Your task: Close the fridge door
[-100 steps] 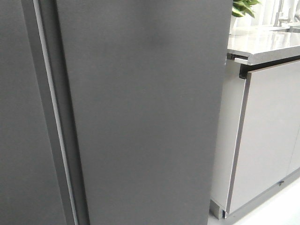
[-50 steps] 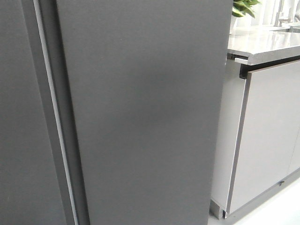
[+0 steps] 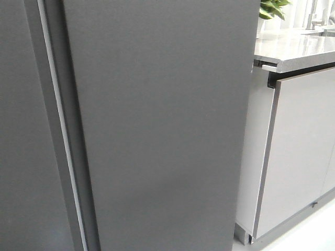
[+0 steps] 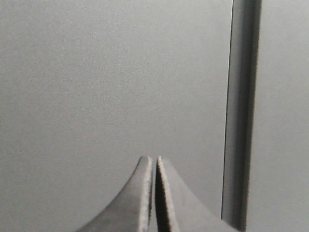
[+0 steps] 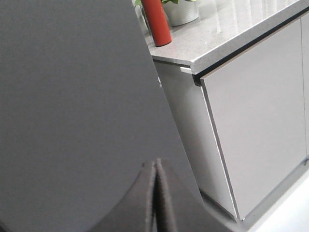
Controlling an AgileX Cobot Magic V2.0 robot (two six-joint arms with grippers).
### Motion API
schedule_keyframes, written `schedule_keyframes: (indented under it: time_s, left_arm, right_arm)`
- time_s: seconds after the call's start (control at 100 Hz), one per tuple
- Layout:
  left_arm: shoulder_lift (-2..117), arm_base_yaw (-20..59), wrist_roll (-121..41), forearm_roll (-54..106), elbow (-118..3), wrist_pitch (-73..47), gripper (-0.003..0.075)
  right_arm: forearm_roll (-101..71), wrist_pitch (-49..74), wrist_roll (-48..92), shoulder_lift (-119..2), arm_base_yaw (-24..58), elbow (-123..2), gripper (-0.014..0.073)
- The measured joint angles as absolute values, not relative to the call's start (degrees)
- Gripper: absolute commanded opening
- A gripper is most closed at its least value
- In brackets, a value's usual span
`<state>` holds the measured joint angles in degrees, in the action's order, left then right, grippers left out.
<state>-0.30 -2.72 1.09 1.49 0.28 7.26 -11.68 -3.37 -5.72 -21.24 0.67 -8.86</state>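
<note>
Front view: door [image 3: 162, 125] fills centre frame, seam at left, seemingly flush. Likely heavy, rigid, matte; no handle visible, so push the flat face. Left tool [image 4: 151, 193] and right tool [image 5: 155, 195] pinched together, empty.

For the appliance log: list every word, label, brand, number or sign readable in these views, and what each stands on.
None: no readable text in any view.
Fridge door: plain matte dark grey, no badge or label.
Second dark grey door: bare.
Cabinet front and countertop: no markings.
Red cylinder on the countertop: no print visible.
</note>
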Motion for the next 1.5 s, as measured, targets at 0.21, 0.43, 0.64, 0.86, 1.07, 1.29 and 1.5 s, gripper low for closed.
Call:
schedule_keyframes:
  time_s: [0.21, 0.43, 0.64, 0.86, 1.07, 1.29, 1.5]
  left_arm:
    - [-0.3, -2.7, 1.1, 1.5, 0.3, 7.3, -0.002]
    - [-0.3, -2.7, 1.1, 1.5, 0.3, 7.3, -0.002]
    - [-0.3, -2.7, 1.1, 1.5, 0.3, 7.3, -0.002]
    - [-0.3, -2.7, 1.1, 1.5, 0.3, 7.3, -0.002]
    - [-0.3, -2.7, 1.1, 1.5, 0.3, 7.3, -0.002]
    - [-0.3, -2.7, 1.1, 1.5, 0.3, 7.3, -0.002]
    - [-0.3, -2.7, 1.1, 1.5, 0.3, 7.3, -0.002]
  right_arm:
    - [-8.4, -3.4, -5.7, -8.0, 0.7, 1.0, -0.0046]
    - [-4.4, -1.9, -5.7, -3.5, -1.0, 1.1, -0.0046]
    - [-2.8, -1.3, -5.7, -0.7, -1.9, 1.1, -0.0046]
    - [-1.6, -1.3, -5.7, 0.5, -1.9, 1.1, -0.0046]
    - [-1.3, -1.3, -5.7, 0.5, -1.9, 1.1, -0.0046]
    - [-1.2, -1.3, -5.7, 0.5, -1.9, 1.1, -0.0046]
    - [-1.2, -1.3, -5.7, 0.5, -1.9, 1.1, -0.0046]
